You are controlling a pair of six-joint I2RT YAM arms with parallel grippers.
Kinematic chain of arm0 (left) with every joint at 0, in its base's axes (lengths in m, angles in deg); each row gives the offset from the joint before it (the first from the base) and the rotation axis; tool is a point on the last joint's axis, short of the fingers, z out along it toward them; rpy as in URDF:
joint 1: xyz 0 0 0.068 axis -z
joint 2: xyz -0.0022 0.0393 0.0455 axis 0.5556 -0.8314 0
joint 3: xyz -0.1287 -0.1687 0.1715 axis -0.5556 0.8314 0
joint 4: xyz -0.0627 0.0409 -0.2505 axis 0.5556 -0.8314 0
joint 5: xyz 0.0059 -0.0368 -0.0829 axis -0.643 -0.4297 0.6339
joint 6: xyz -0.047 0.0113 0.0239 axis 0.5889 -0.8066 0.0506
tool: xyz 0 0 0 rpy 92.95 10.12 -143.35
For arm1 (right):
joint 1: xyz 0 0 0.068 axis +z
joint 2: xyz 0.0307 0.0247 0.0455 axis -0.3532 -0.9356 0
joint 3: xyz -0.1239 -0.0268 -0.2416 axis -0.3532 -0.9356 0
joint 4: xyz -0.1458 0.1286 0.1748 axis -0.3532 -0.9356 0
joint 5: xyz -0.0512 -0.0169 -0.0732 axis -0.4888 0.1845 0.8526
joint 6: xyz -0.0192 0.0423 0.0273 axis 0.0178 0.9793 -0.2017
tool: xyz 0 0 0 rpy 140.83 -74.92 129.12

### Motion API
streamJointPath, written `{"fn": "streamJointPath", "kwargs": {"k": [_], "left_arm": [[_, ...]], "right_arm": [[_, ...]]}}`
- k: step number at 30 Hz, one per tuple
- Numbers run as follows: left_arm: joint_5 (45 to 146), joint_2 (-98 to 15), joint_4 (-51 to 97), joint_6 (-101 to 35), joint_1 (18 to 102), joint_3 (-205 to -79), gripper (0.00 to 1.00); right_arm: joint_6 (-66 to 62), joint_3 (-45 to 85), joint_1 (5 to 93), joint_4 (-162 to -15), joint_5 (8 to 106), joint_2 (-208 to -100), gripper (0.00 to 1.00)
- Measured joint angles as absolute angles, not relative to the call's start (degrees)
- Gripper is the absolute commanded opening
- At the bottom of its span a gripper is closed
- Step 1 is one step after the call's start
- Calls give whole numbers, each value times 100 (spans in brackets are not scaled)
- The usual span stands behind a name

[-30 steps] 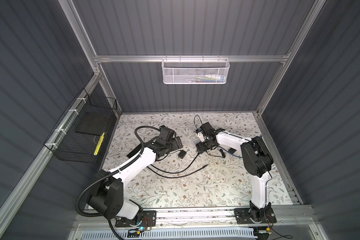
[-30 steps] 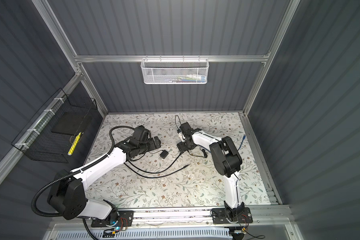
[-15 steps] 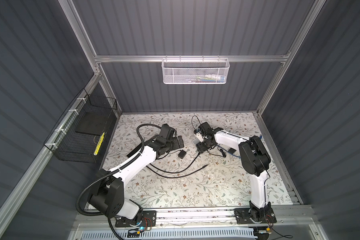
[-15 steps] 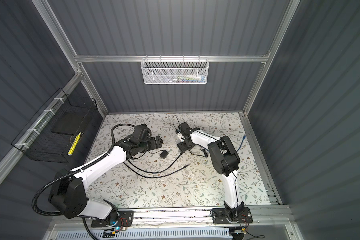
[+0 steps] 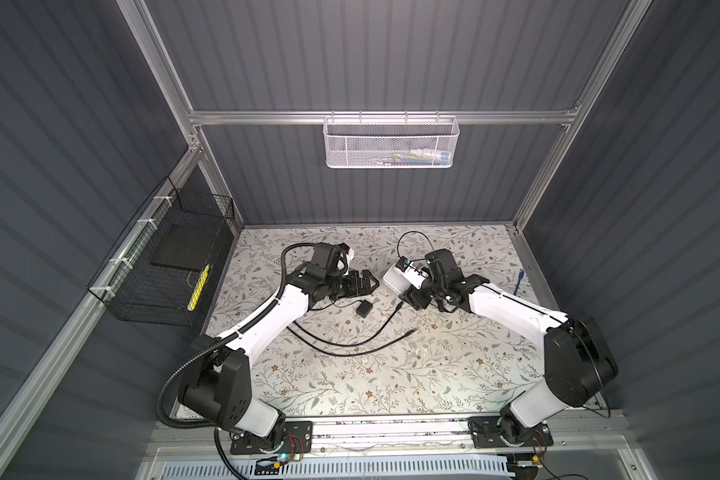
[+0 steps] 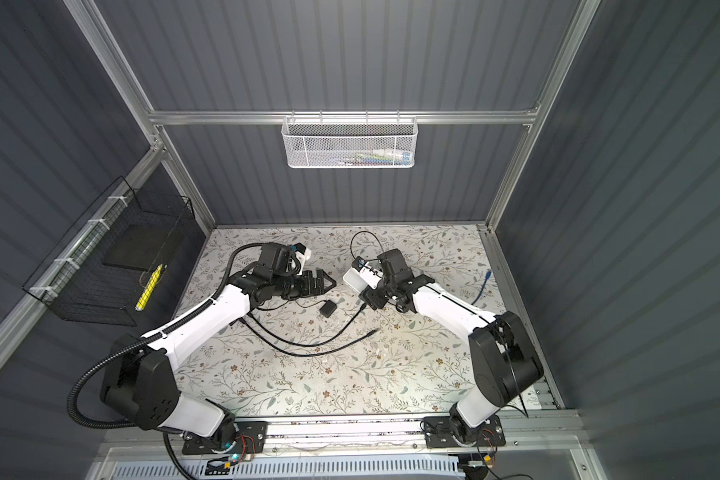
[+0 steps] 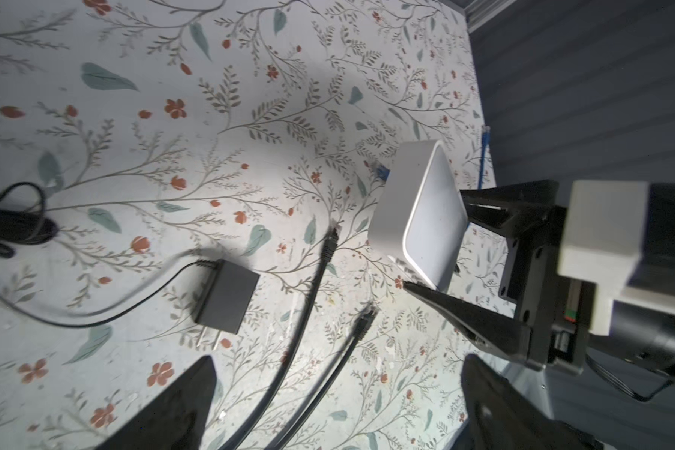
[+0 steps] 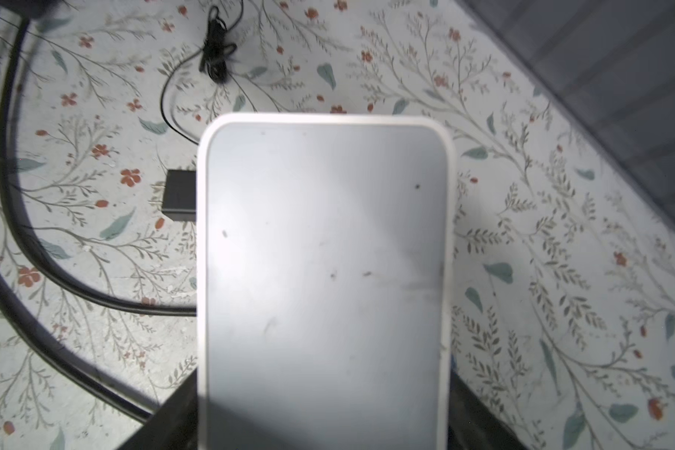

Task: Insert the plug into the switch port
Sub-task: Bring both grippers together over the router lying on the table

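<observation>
Between the right fingers [image 7: 476, 323]: switch [image 7: 433, 218] secured, plug [image 7: 333, 235] loose

Those fingers are clamped across the white switch, held tilted. Empty, the left fingers [image 7: 180, 409] stand wide apart. Ahead of their tips the plug lies flat on the worktop [image 7: 133, 128], a second cable end [image 7: 367, 315] close beside. Risk: pinching the wrong end, or both; insertion force could twist the switch in its grip.

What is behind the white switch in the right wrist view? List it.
The switch partly hides a black adapter and a black cable running behind it. Whatever else lies behind its face is covered.
</observation>
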State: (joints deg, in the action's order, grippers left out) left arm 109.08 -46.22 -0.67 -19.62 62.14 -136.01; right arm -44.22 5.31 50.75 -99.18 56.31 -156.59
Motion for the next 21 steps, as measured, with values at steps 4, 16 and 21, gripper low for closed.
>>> {"fn": "streamJointPath", "kwargs": {"k": [4,16,21], "left_arm": [[11445,-4851,95,-1912,6211,-13634,98],[11981,-4971,237,-1853,6216,-13739,97],[12197,-5105,215,-1914,6216,-13934,94]], "right_arm": [[-4547,328,5112,-9647,5392,-15473,45],[-4678,269,5490,-9700,5069,-15309,46],[-4796,269,5695,-9748,5056,-15136,46]]}}
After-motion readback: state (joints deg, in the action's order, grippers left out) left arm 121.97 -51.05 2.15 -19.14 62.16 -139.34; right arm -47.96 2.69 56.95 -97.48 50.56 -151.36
